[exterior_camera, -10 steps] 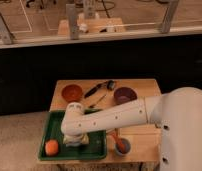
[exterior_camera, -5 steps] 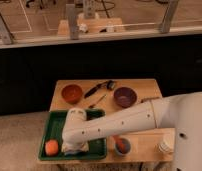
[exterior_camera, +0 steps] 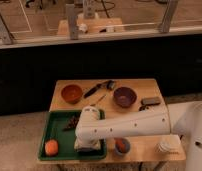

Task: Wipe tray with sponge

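The dark-green tray [exterior_camera: 56, 125] lies on the front left of the wooden table. My white arm reaches in from the right, and its gripper [exterior_camera: 87, 144] points down onto the tray's front right part. A pale greyish block, which looks like the sponge [exterior_camera: 94, 146], shows under the gripper's end against the tray floor, mostly hidden by the wrist. A small dark brownish patch [exterior_camera: 72, 122] lies on the tray just left of the wrist.
An orange ball [exterior_camera: 51, 147] sits in the tray's front left corner. Behind the tray are an orange-brown bowl [exterior_camera: 71, 93], a dark brush [exterior_camera: 99, 88], a purple-brown bowl [exterior_camera: 125, 96] and a small dark object [exterior_camera: 150, 101]. A small bowl [exterior_camera: 122, 146] stands right of the tray.
My gripper has slid toward the tray's front edge and a little to the right, staying low on the tray floor. The orange ball and the bowls have not moved.
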`<state>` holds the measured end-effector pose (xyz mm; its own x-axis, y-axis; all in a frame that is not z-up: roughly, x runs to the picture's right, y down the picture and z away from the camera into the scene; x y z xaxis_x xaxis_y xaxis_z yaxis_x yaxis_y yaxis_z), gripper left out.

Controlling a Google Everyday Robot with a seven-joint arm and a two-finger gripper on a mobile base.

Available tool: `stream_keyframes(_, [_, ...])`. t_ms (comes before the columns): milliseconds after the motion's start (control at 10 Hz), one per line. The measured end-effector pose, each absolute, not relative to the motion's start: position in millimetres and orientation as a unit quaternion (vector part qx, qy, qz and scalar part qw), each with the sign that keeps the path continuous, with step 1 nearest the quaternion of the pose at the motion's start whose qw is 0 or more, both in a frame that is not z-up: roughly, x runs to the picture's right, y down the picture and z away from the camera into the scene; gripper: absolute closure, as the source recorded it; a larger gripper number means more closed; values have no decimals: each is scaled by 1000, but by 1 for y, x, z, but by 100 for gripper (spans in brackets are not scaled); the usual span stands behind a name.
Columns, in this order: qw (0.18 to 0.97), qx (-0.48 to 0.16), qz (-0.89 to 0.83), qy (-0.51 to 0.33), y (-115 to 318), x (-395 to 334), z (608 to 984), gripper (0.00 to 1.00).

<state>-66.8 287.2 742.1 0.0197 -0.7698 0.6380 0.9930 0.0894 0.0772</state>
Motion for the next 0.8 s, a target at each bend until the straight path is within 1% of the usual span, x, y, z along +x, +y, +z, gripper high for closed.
stream_keyframes(200, [691,-202,-641,-267,271,-72,770,100])
stream_keyframes(400, [687,-191,-648,-269,263,-93,778,100])
stream_keyframes(600, [674,-166,-662,-281,259,-123,773,100])
stream_keyframes(800, [653,-134,-682,-299,264,-144,753,100])
